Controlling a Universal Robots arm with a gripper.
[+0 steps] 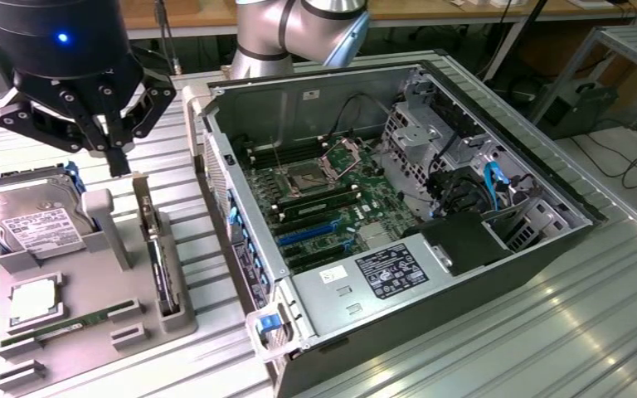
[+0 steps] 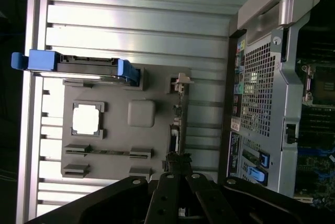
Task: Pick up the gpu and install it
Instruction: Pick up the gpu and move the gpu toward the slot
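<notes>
Lying nearest on the grey fixture tray, a green RAM stick and a CPU are seen. Just beyond, the gpu is stood on edge in the tray's slot, on the side twd the open PC case. An HDD is propped further back. Above the tray's far end the gripper is hung, fingers closed together, nothing gripped, clear of the gpu.

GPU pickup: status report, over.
Gripper hovering above the parts tray, off the GPU. GPU standing on edge in its tray slot, not lifted. Computer case open; nothing between gripper and GPU.
</notes>
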